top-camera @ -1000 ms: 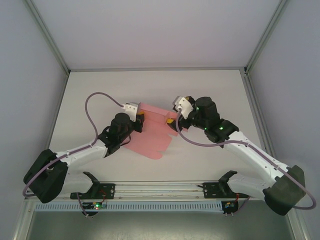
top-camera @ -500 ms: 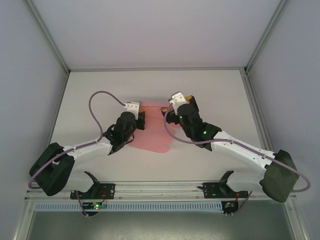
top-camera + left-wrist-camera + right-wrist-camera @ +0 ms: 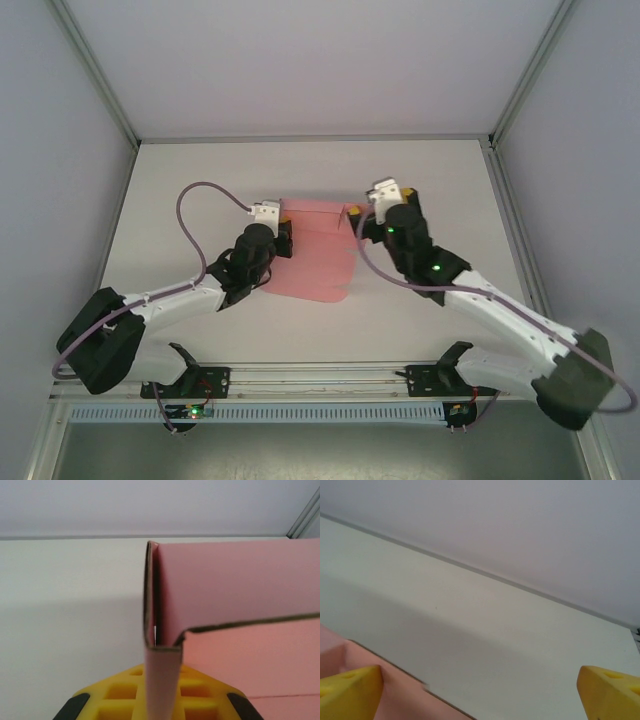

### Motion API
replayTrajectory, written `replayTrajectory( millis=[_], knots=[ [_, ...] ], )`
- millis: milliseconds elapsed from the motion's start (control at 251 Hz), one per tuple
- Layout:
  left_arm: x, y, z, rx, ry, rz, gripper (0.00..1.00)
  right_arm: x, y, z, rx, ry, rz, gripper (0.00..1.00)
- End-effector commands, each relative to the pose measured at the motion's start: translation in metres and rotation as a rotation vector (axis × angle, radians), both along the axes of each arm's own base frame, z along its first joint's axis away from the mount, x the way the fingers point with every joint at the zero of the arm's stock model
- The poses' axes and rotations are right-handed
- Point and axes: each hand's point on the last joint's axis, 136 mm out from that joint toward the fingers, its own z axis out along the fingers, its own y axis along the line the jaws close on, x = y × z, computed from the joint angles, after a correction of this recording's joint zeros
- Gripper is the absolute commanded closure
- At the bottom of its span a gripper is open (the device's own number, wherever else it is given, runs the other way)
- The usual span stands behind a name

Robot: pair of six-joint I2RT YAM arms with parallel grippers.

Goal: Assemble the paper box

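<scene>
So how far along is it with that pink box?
Early. The paper box is mostly an open sheet, with its left edge folded up. The left gripper pinches that fold; the right gripper hangs open by the far right corner. No box shape yet.

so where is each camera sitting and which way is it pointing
top external: fixed above and behind the robot, looking down on the white table; the left arm, right arm and pink paper box show.
left wrist: on the left arm, looking along the left hand, whose yellow fingers clamp a folded edge of the box.
right wrist: on the right arm, looking low across the table towards the back wall; the right hand stands open, box corner by one finger.
shared: the box shows in all three.
</scene>
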Motion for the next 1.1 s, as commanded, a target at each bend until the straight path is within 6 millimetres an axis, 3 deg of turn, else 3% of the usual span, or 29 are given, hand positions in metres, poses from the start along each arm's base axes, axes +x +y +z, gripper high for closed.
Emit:
replayTrajectory(
  millis=[0, 68, 176, 259, 371, 479, 615, 726, 850, 922, 1093],
  knots=[
    [-0.005, 0.018, -0.002, 0.011, 0.027, 0.013, 1.0, -0.012, -0.028, 0.006, 0.077, -0.009, 0.006, 0.02],
    [-0.006, 0.023, 0.001, -0.027, 0.037, 0.003, 1.0, -0.017, -0.052, 0.014, 0.119, -0.03, -0.061, 0.02],
    [-0.004, 0.036, 0.003, -0.086, 0.079, 0.04, 1.0, -0.029, -0.058, 0.022, 0.166, -0.034, -0.039, 0.02],
    [-0.004, 0.041, 0.007, -0.13, 0.077, 0.054, 1.0, -0.04, -0.041, 0.022, 0.227, -0.01, 0.073, 0.02],
    [-0.002, 0.055, 0.015, -0.197, 0.064, 0.141, 1.0, -0.055, -0.003, 0.003, 0.364, 0.141, 0.251, 0.02],
    [-0.002, 0.059, 0.027, -0.282, 0.038, 0.164, 1.0, -0.047, 0.011, -0.016, 0.539, 0.21, 0.249, 0.02],
    [-0.009, 0.052, 0.044, -0.349, 0.008, 0.108, 1.0, -0.033, 0.028, -0.01, 0.704, 0.209, 0.288, 0.02],
    [-0.013, 0.049, 0.05, -0.363, -0.002, 0.081, 1.0, -0.028, 0.043, -0.001, 0.71, 0.224, 0.347, 0.02],
    [-0.015, 0.049, 0.048, -0.349, 0.002, 0.073, 1.0, -0.023, 0.046, 0.009, 0.685, 0.204, 0.364, 0.02],
    [-0.015, 0.053, 0.045, -0.327, 0.01, 0.088, 1.0, -0.028, 0.05, 0.014, 0.646, 0.205, 0.405, 0.02],
    [-0.017, 0.056, 0.047, -0.314, 0.009, 0.098, 1.0, -0.047, 0.044, 0.006, 0.533, 0.216, 0.437, 0.02]
  ],
)
